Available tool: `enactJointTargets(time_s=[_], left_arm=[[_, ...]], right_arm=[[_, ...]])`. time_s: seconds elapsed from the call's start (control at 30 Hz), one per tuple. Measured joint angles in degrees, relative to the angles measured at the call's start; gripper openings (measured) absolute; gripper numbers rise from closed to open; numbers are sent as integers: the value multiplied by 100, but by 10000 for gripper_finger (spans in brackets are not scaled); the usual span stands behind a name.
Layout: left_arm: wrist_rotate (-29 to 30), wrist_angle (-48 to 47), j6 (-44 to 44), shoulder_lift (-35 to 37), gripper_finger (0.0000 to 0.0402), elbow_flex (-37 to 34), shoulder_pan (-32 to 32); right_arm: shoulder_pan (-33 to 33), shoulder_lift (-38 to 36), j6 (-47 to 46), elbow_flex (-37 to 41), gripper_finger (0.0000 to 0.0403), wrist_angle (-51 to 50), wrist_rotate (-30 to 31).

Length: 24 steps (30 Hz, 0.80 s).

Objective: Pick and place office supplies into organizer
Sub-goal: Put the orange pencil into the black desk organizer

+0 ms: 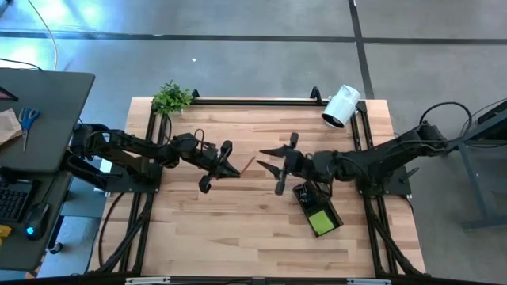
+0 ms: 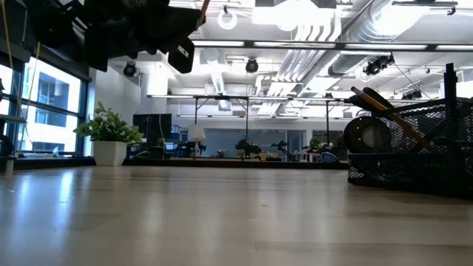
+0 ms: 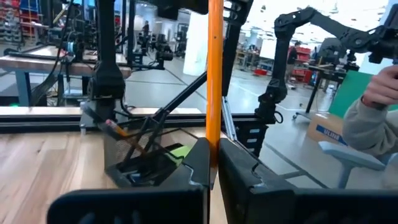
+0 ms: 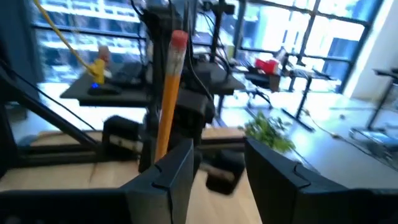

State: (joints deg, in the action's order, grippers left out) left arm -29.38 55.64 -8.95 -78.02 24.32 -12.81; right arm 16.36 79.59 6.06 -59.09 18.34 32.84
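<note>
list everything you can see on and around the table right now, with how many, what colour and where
pencils: two, both orange, one with a red eraser, held above the table's middle by the left gripper, the other in the organizer
organizer: one, black mesh, right of centre on the table
sticky-note pad: one, lime green, in the organizer's low tray
pens: dark, count unclear, leaning in the organizer's cup
plant: one, green, far left corner
camera: one, white cylinder, far right edge
blue-handled scissors: one pair, on the dark side desk
person: one, grey sleeve, beyond the table
left gripper: shut on the pencil
right gripper: open, facing the pencil

We see a potted plant point(image 1: 171, 98) and a white cylindrical camera point(image 1: 341, 106) at the wooden counter's point(image 1: 238, 229) far corners.
</note>
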Motion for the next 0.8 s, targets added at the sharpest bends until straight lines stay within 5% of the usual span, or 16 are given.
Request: enactJointTargets(time_s=[0.3,0.57,0.8], left_arm=[[48,-49,15,0,0,0,56],[48,-51,103,0,1,0,56],[48,-101,117,-21,1,0,56]], right_arm=[[-290,268,191,0,168,811,-1016],[-297,298,193,0,203,900,-1198],[-402,561,102,-4,187,1160,-1316]])
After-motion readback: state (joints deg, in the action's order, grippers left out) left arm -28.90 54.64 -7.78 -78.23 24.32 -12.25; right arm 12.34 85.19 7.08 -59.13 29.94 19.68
